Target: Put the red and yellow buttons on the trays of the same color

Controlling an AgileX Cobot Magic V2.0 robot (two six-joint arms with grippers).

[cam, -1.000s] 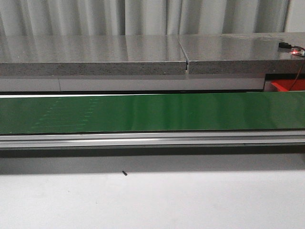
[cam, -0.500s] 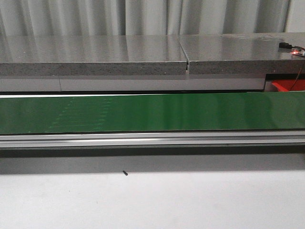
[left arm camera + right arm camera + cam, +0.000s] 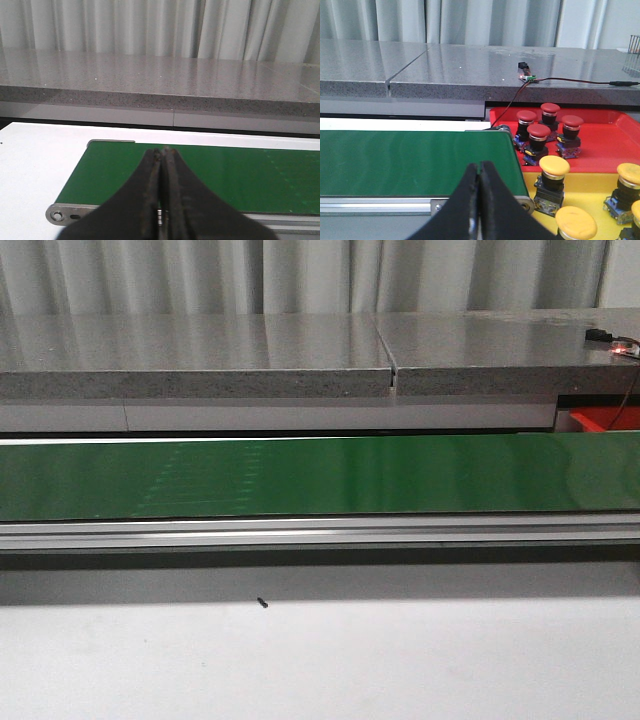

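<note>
**Right wrist view: buttons upright in trays, both grippers clamped empty**

Right wrist view shows four red buttons (image 3: 538, 132) standing caps-up in the red tray (image 3: 610, 145) and yellow buttons (image 3: 554, 166) upright in the yellow tray (image 3: 590, 192), beside the green belt (image 3: 415, 162) end. The right gripper (image 3: 479, 200) is pressed closed, empty, near the yellow ones. The left gripper (image 3: 162, 200) is likewise closed over the belt's other end.

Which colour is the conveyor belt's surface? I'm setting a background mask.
Plain dark green conveyor belt, clearest in the front view.
</note>
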